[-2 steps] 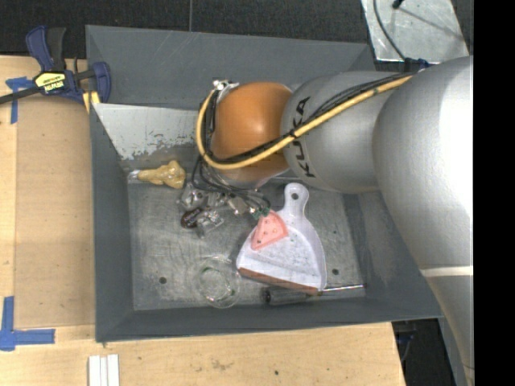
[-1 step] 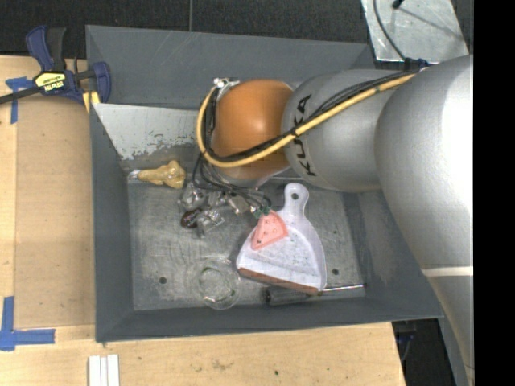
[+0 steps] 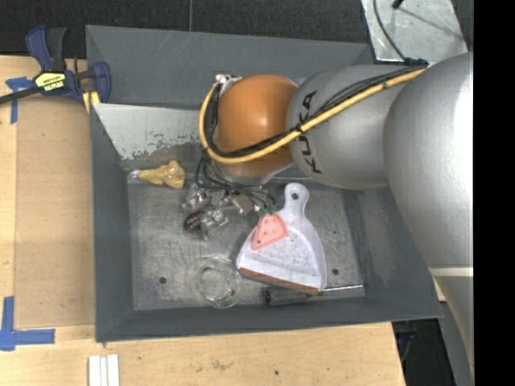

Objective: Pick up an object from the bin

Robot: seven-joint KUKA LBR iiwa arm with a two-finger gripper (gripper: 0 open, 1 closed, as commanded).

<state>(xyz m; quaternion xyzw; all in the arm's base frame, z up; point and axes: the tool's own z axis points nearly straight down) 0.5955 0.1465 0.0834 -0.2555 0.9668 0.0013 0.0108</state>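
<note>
Board w/ strawberry [image 3: 290, 256] just beside gripper [image 3: 211, 209], bin [image 3: 113, 240] ctr.

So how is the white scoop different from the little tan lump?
The scoop is white and flat; the tan lump is knobbly. The scoop is much bigger than the lump. The scoop carries a pink strawberry-like piece; the lump carries nothing. Both lie on the bin floor, with the gripper between them.
</note>
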